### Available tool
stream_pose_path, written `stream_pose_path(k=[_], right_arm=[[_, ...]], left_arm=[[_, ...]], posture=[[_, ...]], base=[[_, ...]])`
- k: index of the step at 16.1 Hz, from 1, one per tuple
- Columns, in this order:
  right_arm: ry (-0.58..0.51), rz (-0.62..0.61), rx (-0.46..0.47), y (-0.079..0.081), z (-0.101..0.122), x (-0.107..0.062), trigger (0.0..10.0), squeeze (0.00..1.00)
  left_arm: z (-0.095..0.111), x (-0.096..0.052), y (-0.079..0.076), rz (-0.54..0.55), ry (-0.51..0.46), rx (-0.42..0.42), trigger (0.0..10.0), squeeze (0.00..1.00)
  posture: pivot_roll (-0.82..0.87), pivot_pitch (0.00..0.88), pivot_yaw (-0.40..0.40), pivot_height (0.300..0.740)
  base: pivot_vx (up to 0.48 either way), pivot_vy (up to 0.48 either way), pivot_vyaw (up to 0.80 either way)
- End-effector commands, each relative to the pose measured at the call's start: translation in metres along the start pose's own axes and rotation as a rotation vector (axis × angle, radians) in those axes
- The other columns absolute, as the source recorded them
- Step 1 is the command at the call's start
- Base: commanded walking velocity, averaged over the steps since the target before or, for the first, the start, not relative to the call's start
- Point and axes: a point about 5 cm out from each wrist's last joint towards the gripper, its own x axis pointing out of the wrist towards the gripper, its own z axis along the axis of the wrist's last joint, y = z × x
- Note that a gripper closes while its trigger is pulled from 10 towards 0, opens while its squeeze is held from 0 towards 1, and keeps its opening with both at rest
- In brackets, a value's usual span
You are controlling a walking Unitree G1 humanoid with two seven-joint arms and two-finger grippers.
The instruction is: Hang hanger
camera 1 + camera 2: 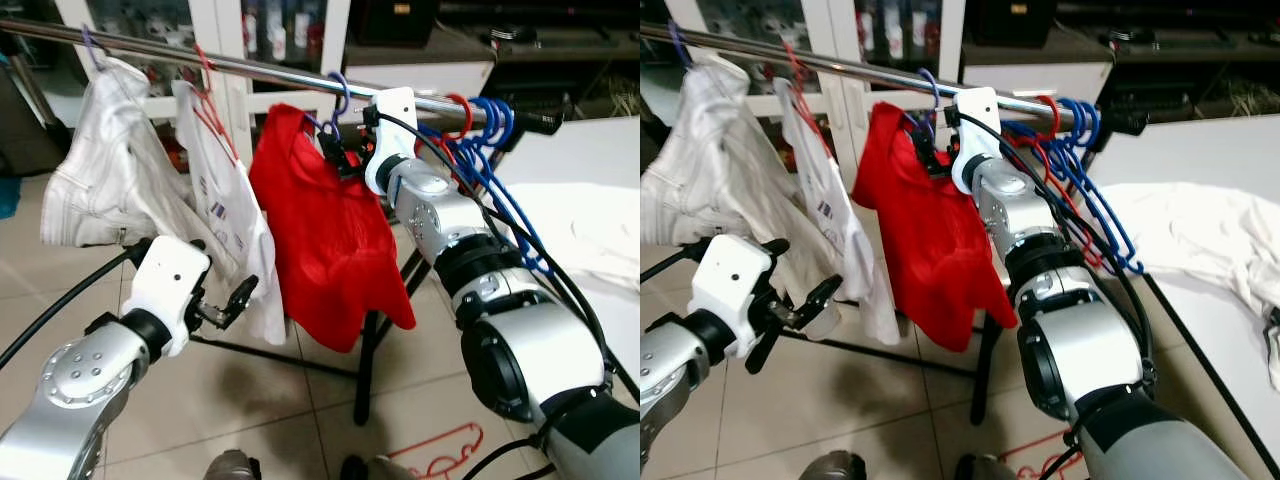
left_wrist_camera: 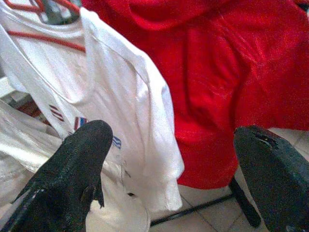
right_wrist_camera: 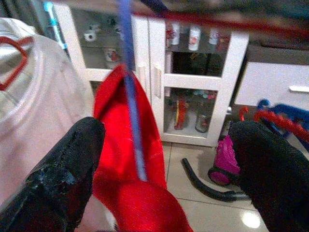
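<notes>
Red shirt (image 1: 330,235) hangs from the rail (image 1: 250,68) on a blue hanger (image 1: 338,95), hook over the rail, between a white tee (image 1: 225,205) on its red hanger and a bunch of empty blue and red hangers (image 1: 490,135) further along the rail. Task item is on the rail; judged near complete, release stage.

Right gripper (image 1: 335,150): fingers apart in the right wrist view, blue hanger wire (image 3: 131,111) running between them, no clamp visible. Whether a pad touches the wire, cannot tell.

Risks:
- Pulling the right gripper back while a finger (image 3: 63,181) catches the wire or the red cloth could drag the hook off the rail; the shirt would drop.
- Right arm cables lie close against the empty hangers; withdrawal could snag and unseat them.
- Hook looks only lightly seated on the rail; a sideways nudge from the wrist could slide it into the white tee.

Pose:
- Right arm stretched forward and up, wrist just under the rail, gripper at the shirt collar beside the hook.
- Left arm low, well below the rail, forearm raised forward. Left gripper (image 1: 228,303) fingers spread wide, empty, pointing at the tee's lower hem, near it but apart.

Loose red hanger (image 1: 440,452) lies on the floor below the rail.
</notes>
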Motion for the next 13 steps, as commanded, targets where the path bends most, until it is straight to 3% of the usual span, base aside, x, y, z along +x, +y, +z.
stream_pose_path(k=[1,2,3,5,10,11,12,13], right_arm=[[-0.012,-0.023,-0.007,-0.006,0.005,0.001,10.0,1.00],[-0.017,0.008,0.013,-0.002,0.005,0.002,10.0,1.00],[-0.034,0.042,0.037,0.002,0.008,0.004,10.0,0.00],[-0.039,0.066,0.070,0.006,0.011,0.006,10.0,0.00],[-0.004,0.054,-0.028,0.012,0.019,0.010,9.8,0.00],[-0.014,0.071,-0.026,0.015,0.022,0.011,3.5,0.00],[-0.024,0.089,-0.021,0.018,0.025,0.012,0.0,0.00],[-0.029,0.101,-0.016,0.022,0.028,0.012,0.0,0.00]], left_arm=[[0.003,-0.003,-0.002,-0.018,-0.001,0.008,10.0,0.00],[0.004,-0.003,-0.002,-0.025,0.001,0.009,10.0,0.00],[0.005,-0.003,-0.003,-0.030,0.001,0.008,10.0,0.00],[0.007,-0.004,-0.002,-0.032,0.003,0.006,10.0,0.00],[0.005,-0.008,-0.004,-0.037,0.023,0.004,10.0,0.00],[0.004,-0.009,-0.005,-0.037,0.025,0.002,10.0,0.00],[0.004,-0.011,-0.005,-0.036,0.029,0.001,10.0,0.00],[0.003,-0.012,-0.005,-0.032,0.034,-0.001,10.0,0.00]], posture=[[0.25,0.195,-0.070,0.740],[0.25,0.202,-0.069,0.740],[0.26,0.205,-0.069,0.740],[0.26,0.213,-0.071,0.740],[0.26,0.228,-0.088,0.740],[0.27,0.230,-0.093,0.740],[0.27,0.228,-0.096,0.740],[0.27,0.225,-0.101,0.740]], base=[[0.000,0.000,0.00],[0.000,0.000,0.00],[0.000,0.000,0.00],[0.000,0.000,0.00],[0.000,0.000,0.00],[0.000,0.000,0.00],[0.000,0.000,0.00],[0.000,0.000,0.00]])
